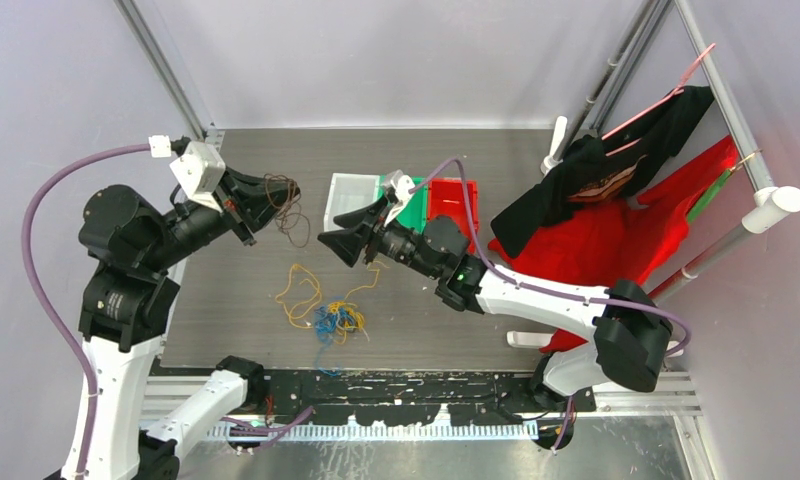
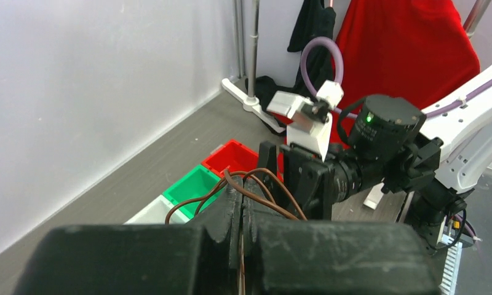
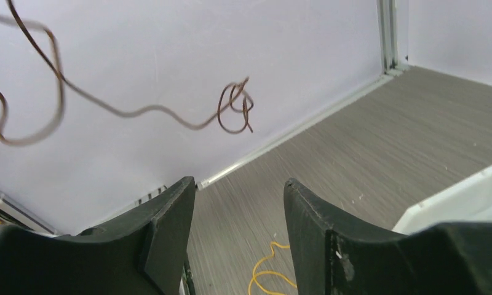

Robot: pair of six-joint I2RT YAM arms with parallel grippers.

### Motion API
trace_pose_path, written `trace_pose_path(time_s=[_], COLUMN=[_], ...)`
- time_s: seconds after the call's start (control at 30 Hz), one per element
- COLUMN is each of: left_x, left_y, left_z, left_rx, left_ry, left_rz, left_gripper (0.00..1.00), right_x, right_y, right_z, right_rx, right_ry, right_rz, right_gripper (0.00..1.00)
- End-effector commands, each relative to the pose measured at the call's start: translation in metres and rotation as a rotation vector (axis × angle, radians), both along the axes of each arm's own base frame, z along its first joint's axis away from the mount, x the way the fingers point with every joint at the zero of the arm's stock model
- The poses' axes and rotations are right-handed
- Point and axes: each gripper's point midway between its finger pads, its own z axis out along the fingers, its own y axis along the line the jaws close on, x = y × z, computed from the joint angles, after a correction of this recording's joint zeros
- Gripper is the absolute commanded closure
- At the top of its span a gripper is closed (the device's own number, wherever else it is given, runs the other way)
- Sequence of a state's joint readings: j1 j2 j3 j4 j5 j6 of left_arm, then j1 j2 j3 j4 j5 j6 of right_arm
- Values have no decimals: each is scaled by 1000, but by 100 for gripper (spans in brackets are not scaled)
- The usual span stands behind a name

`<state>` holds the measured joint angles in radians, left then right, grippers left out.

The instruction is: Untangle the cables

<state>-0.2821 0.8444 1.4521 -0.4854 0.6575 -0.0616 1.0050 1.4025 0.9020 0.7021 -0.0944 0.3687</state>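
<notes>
Looking from above, we take the green bin (image 1: pixel 416 212) as our marker. Our left gripper (image 1: pixel 266 205) is well off to the left of it, jaws pressed tight on a dark brown cable (image 1: pixel 288 212) whose loops hang in the air past the fingertips. Our right gripper (image 1: pixel 341 232) sits just beside the bin on its left, jaws spread apart with nothing between them. Nearer our bases than the bin, the yellow cables (image 1: pixel 298 295) lie on the table (image 1: pixel 226 300), tangled at one end with the blue cables (image 1: pixel 326 322).
</notes>
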Motion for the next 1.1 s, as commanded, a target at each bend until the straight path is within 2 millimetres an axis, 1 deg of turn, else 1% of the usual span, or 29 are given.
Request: trace_pose_path(time_s=[0.0,0.1,0.17,0.23,0.3,0.4,0.47,0.57,0.67,0.7,0.77,0.83,0.93,1.07], left_x=[-3,1,6,10,15,23,28,39,57,64,80,96,126,168], left_y=[-4,-4,-5,-6,-8,-11,-12,-15,-18,-19,-22,-25,-30,-35], left_z=[4,-2,-8,-15,-22,-31,-36,-45,-60,-65,-76,-87,-112,-143], left_rx=[-21,-6,3,9,12,19,23,30,44,55,74,103,155,225], left_ry=[-15,-12,-2,13,27,52,67,90,116,124,142,156,206,234], left_rz=[-29,-22,-19,-21,-26,-25,-25,-20,-6,-5,3,9,23,45], left_gripper=[100,100,100,100,100,100,100,100,100,100,100,100,100,100], right_x=[2,9,11,7,4,7,13,29,46,53,59,61,61,53], right_y=[-2,-7,-13,-17,-20,-28,-35,-47,-64,-72,-86,-98,-114,-127], right_z=[51,46,39,36,31,22,13,2,-12,-16,-24,-30,-39,-48], right_rx=[93,72,63,66,49,4,-32,-84,-149,-167,-196,-214,-240,-259], right_ry=[-53,-34,-25,-40,-45,-47,-42,-12,22,37,61,74,93,105], right_rz=[9,-22,-30,-20,-9,-36,-77,-167,-284,-336,-398,-437,-481,-487], right_gripper=[41,41,37,33,32,34,35,39,39,39,39,39,37,38])
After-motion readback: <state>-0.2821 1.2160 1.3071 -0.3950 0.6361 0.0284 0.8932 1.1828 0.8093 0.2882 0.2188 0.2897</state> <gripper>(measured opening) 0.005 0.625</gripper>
